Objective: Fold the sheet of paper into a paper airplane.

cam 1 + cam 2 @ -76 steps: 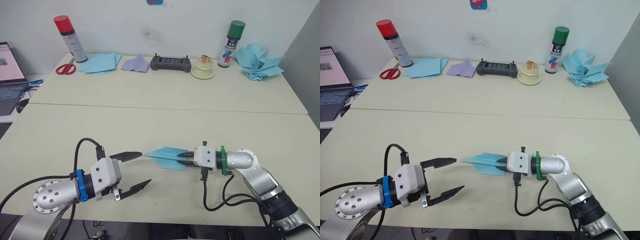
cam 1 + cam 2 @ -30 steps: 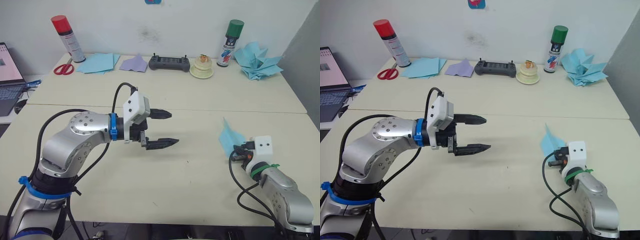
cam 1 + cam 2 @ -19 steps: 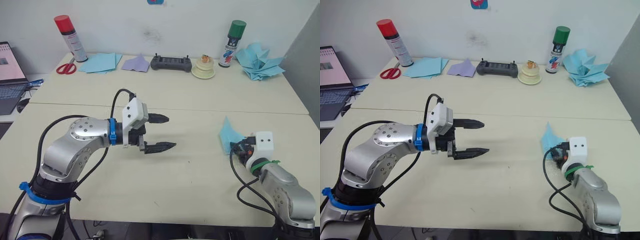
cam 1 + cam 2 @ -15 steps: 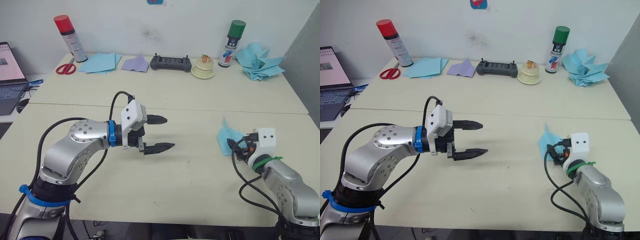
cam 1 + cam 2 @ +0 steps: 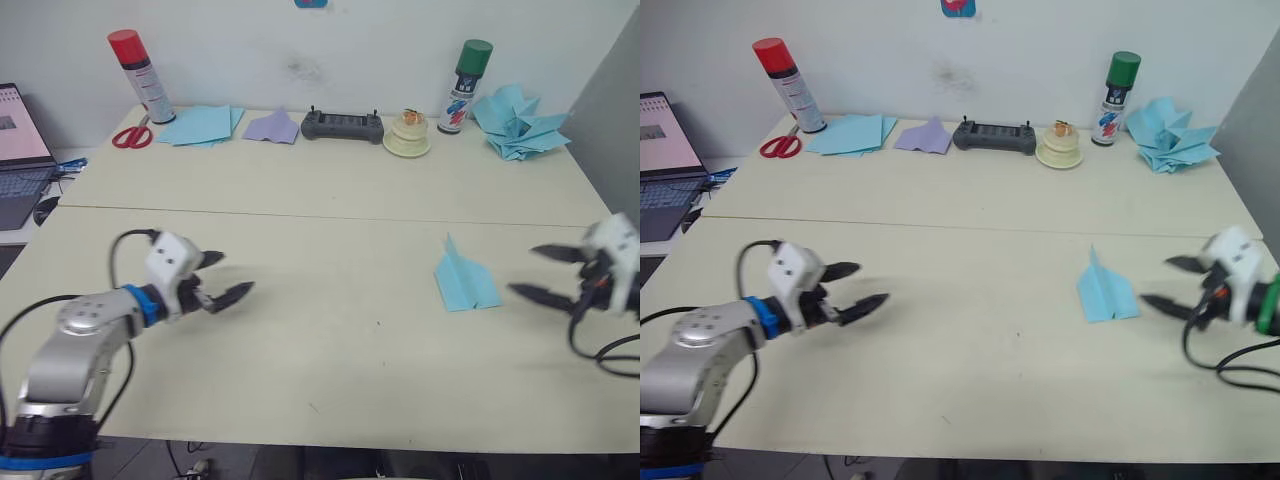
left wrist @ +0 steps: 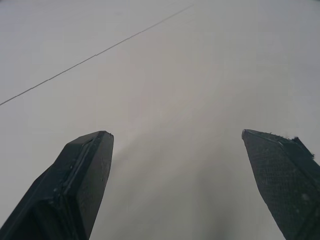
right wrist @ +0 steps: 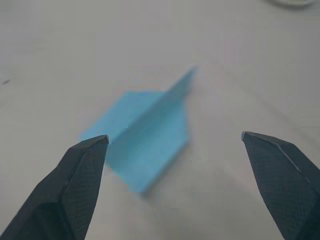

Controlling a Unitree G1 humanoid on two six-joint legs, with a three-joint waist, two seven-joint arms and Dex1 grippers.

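Note:
The sheet of paper, folded into a small light-blue paper airplane (image 5: 463, 280), lies on the table right of centre with its pointed nose toward the back and a raised centre ridge. My right gripper (image 5: 522, 270) is open just to its right, apart from it, with nothing between the fingers. The right wrist view looks at the paper airplane (image 7: 147, 135) between the spread fingers. My left gripper (image 5: 235, 272) is open over bare table at the left, holding nothing, and the left wrist view has tabletop between its fingers (image 6: 85, 175).
Along the back edge stand a red-capped spray can (image 5: 135, 75), scissors (image 5: 130, 136), a pile of blue sheets (image 5: 200, 125), a pale purple paper piece (image 5: 272, 127), a black controller (image 5: 341, 124), a small cream cake-like ornament (image 5: 406, 138), a green-capped can (image 5: 463, 85) and a heap of blue paper shapes (image 5: 515, 122). A laptop (image 5: 20, 150) sits far left.
My right gripper opened, let go of the paper airplane and drew back to the right; the airplane now lies flat on the table. My left arm pulled back to the left.

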